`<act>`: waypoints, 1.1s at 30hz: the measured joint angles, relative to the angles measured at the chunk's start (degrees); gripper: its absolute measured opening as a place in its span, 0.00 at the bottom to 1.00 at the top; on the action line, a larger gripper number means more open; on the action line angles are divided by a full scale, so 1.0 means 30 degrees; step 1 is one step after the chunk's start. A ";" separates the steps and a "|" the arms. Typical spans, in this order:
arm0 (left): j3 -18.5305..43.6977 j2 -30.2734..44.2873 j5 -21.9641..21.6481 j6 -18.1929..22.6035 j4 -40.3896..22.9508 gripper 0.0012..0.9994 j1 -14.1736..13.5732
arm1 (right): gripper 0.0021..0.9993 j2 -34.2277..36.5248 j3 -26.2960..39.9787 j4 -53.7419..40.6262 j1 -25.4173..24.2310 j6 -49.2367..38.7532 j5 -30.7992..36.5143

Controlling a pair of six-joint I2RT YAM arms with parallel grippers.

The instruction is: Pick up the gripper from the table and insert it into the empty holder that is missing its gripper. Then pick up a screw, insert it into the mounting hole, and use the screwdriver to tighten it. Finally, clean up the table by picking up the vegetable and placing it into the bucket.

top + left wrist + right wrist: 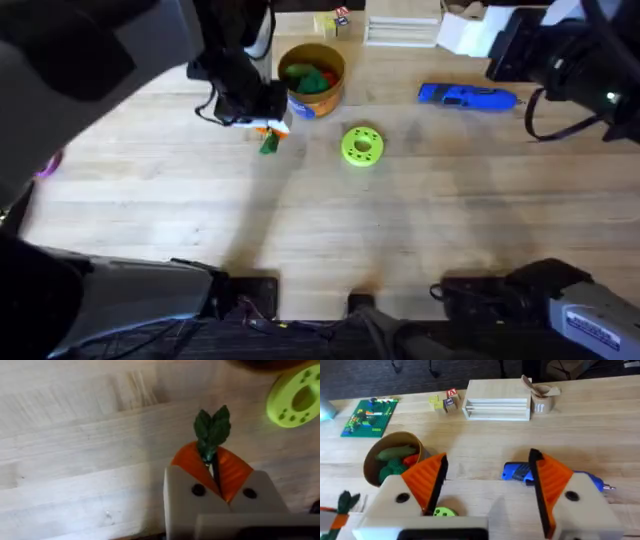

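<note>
left gripper [216, 467] is down at the table just left of the bucket [312, 78], w/ its orange pads [192, 466] pinched together on the veg [212, 432]. in the left wrist view the green leafy end sticks out past the fingertips and the rest is sandwiched between the pads. from overhead the veg [268, 143] shows as a small green bit under the gripper [262, 125], near-left of the bucket; can't tell if it's off the table yet.

right gripper [487, 487] hangs at far right w/ jaws wide apart, nothing in them. it looks over the blue screwdriver [520, 471], which lies on the table right of the bucket [393, 455].

handling, my read: the veg looks light and soft, prob felt or thin plastic. the leaf tips are floppy, so hold it on the body, not the leaves. the ribbed pads should keep it from slipping; no need to squeeze hard.

bucket already has green and red toy pieces in it, but the rim is open. lime disc [362, 145] sits on the table near-right of the bucket. next, i'd guess: lift, go short way right and far, drop over the rim.
</note>
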 joint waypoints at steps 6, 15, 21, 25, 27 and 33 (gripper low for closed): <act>0.4851 -0.0085 0.0068 -0.0005 0.1830 0.01 0.0000 | 0.96 0.0000 0.0000 0.0000 0.0000 0.0000 0.0000; 0.5202 0.0497 0.0711 -0.0014 0.5668 0.26 0.0000 | 0.96 0.0066 0.0000 -0.0007 0.0000 0.0000 0.0000; 0.5194 0.1621 0.1007 0.0003 0.5228 0.94 0.0000 | 0.96 0.0095 0.0000 -0.0003 0.0000 0.0000 0.0000; 0.5182 0.1642 0.1042 -0.0015 0.5081 0.99 0.0000 | 0.96 0.0095 0.0000 -0.0007 0.0000 0.0003 0.0000; 0.5187 0.1601 0.1042 -0.0007 0.5056 0.99 0.0000 | 0.96 0.0095 0.0000 -0.0009 0.0000 0.0000 -0.0009; 0.5180 0.0410 0.1042 0.0580 0.4191 1.00 0.0000 | 0.96 0.0095 0.0058 -0.0309 0.0000 -0.0745 -0.2132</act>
